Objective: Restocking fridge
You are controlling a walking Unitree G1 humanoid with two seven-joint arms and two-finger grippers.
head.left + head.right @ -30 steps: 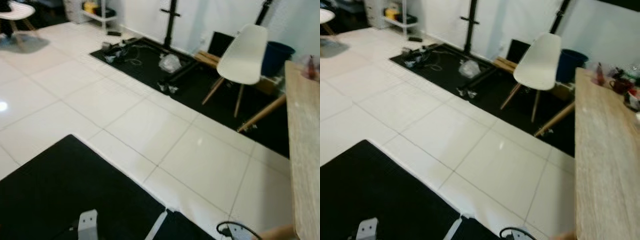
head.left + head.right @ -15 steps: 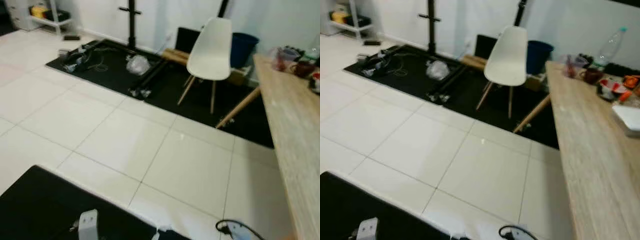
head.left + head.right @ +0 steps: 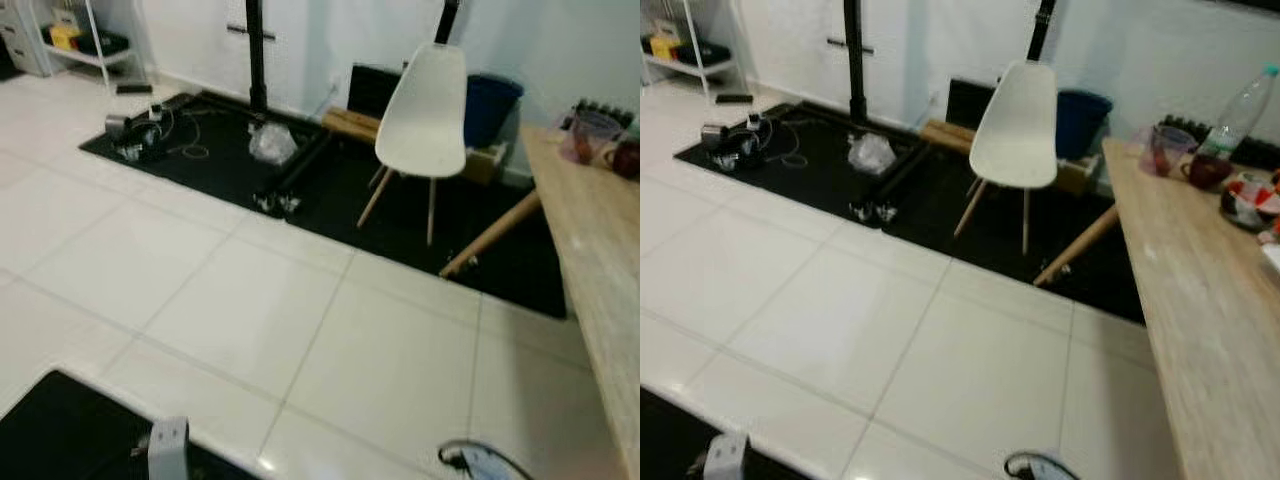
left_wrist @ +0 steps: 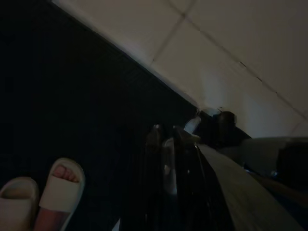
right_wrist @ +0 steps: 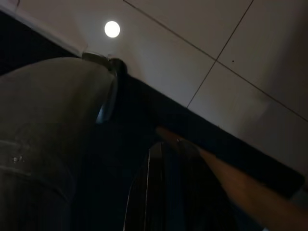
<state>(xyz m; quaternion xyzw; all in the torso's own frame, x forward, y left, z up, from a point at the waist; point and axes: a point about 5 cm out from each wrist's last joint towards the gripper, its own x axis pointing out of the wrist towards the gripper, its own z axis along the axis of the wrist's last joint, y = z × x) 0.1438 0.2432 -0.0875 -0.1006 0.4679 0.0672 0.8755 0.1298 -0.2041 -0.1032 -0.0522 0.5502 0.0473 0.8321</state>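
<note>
1. the head views look down over a white tiled floor [image 3: 250, 300]; a black mat [image 3: 60, 430] lies at about 7 o'clock in the left eye view, close to the robot.
2. at about 12 to 1 o'clock stands a white chair [image 3: 428, 110] on wooden legs, on a second black mat [image 3: 330, 180] that runs along the wall.
3. on that far mat, at about 11 o'clock, lie tangled cables [image 3: 150, 135], a crumpled clear bag [image 3: 272, 145] and the foot of a black stand [image 3: 255, 60].
4. behind the chair sits a dark blue bin [image 3: 490, 105].
5. along 3 o'clock runs a light wooden table [image 3: 1200, 300]; a slanted wooden leg [image 3: 1075, 245] reaches from it to the floor.
6. at the table's far end stand a clear plastic bottle [image 3: 1243, 108] with a greenish cap, a pinkish cup [image 3: 1160, 148], a dark mug and a dark bowl with red and white things in it; these are well apart from both arms, and no fridge is in view.
7. the left gripper [image 4: 166, 163] hangs low over the near mat in a very dark wrist view; a person's feet in pale slides [image 4: 45, 197] stand on the mat nearby.
8. the right gripper [image 5: 168, 192] also hangs low in the dark, beside the robot's leg.
9. for both, i cannot tell how far the fingers are apart.
</note>
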